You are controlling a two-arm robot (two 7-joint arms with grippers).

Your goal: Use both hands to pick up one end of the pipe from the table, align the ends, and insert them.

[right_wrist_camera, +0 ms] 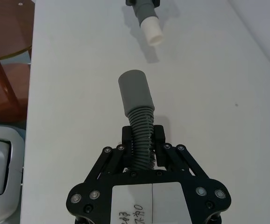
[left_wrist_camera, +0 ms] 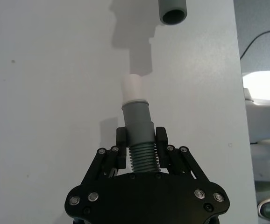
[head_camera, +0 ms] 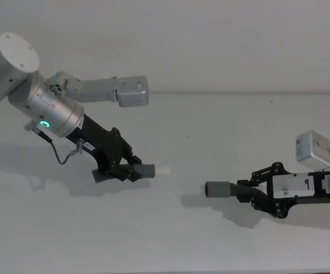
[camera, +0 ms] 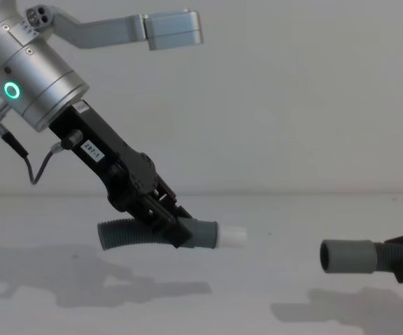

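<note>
In the head view the right gripper (head_camera: pixel 246 193) sits at about 4 o'clock, nearest the robot, above the white table (head_camera: pixel 170 240). Its jaws pinch the ribbed section of the right hose piece (head_camera: pixel 225 190), whose smooth grey cuff (head_camera: pixel 217 189) points toward 9 o'clock with its open mouth facing the other arm. In the right wrist view the fingers (right_wrist_camera: pixel 159 140) press the ribs from both sides just behind the cuff.

Farther back, at about 9 o'clock, the left gripper (head_camera: pixel 135 171) hangs from a silver wrist with a glowing green ring (head_camera: pixel 44 124). Its jaws are clamped on the left hose piece (camera: pixel 128 233), just where ribs meet cuff. That grey cuff (head_camera: pixel 146 170) ends in a white tip (head_camera: pixel 163 170) aimed toward 3 o'clock. In the chest view the ribbed tail curves out behind the gripper.

The two ends face each other, well apart, both held off the table, shadows beneath them.
</note>
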